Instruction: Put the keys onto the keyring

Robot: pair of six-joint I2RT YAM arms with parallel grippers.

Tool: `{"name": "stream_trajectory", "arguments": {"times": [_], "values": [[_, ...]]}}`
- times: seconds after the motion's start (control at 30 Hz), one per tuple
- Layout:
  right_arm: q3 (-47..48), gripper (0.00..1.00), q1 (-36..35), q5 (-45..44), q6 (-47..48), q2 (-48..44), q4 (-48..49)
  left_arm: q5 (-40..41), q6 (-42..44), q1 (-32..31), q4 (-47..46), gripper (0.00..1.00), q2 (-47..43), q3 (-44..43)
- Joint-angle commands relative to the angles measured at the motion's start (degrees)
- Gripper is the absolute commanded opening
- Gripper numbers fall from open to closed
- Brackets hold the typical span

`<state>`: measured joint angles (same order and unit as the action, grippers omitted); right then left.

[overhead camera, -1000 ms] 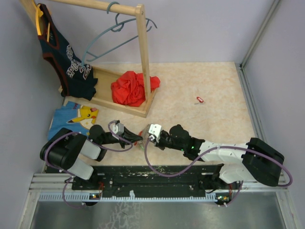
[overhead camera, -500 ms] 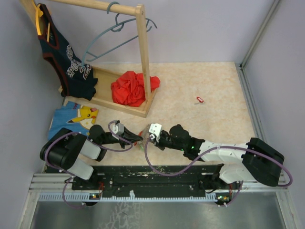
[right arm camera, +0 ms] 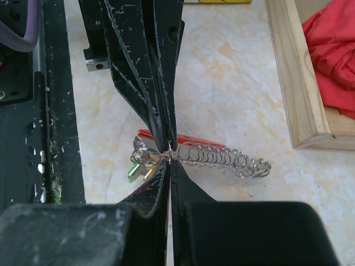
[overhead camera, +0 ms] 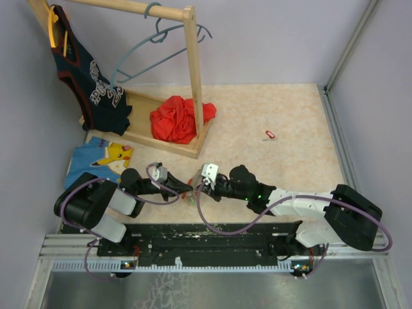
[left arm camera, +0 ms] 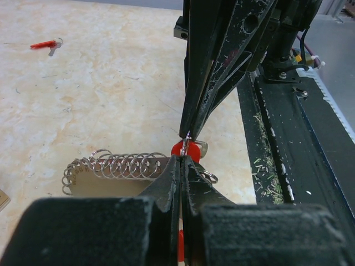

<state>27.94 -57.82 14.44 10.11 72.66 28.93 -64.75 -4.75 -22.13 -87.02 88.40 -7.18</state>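
Locate the keyring (right arm camera: 222, 157) near the front edge of the worktop (overhead camera: 290, 116). It is a silver wire coil of many small loops, held up in the air by the fingertips. At one end you will see a bunch of keys (right arm camera: 140, 169) with green, yellow and red heads, touching the coil. The closed left fingers (left arm camera: 166, 185) and right fingers (left arm camera: 216, 72) meet tip to tip at that end. One further red key (overhead camera: 270, 134) lies flat on its own, well apart from the bunch.
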Motion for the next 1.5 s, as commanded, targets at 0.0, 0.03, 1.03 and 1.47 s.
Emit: {"name": "stream_trajectory", "arguments": {"times": [0.0,0.03,1.03,1.47], "values": [[3.51,0.00,0.63,3.52,-1.36,0.86,6.34,-1.85,-0.51,-0.15,-15.54,0.01,-0.32,-0.79],[3.44,0.00,0.76,3.88,-1.52,0.92,6.44,-1.74,-0.56,-0.13,-15.54,0.01,-0.38,-0.77],[1.75,0.00,-1.55,-0.96,13.69,-0.31,0.05,8.51,-6.83,-0.14,-8.07,0.00,-5.72,-0.86],[2.08,0.00,-2.65,-5.67,16.72,1.87,4.82,13.26,-12.22,-0.98,-15.54,0.00,-3.12,0.09]]}}
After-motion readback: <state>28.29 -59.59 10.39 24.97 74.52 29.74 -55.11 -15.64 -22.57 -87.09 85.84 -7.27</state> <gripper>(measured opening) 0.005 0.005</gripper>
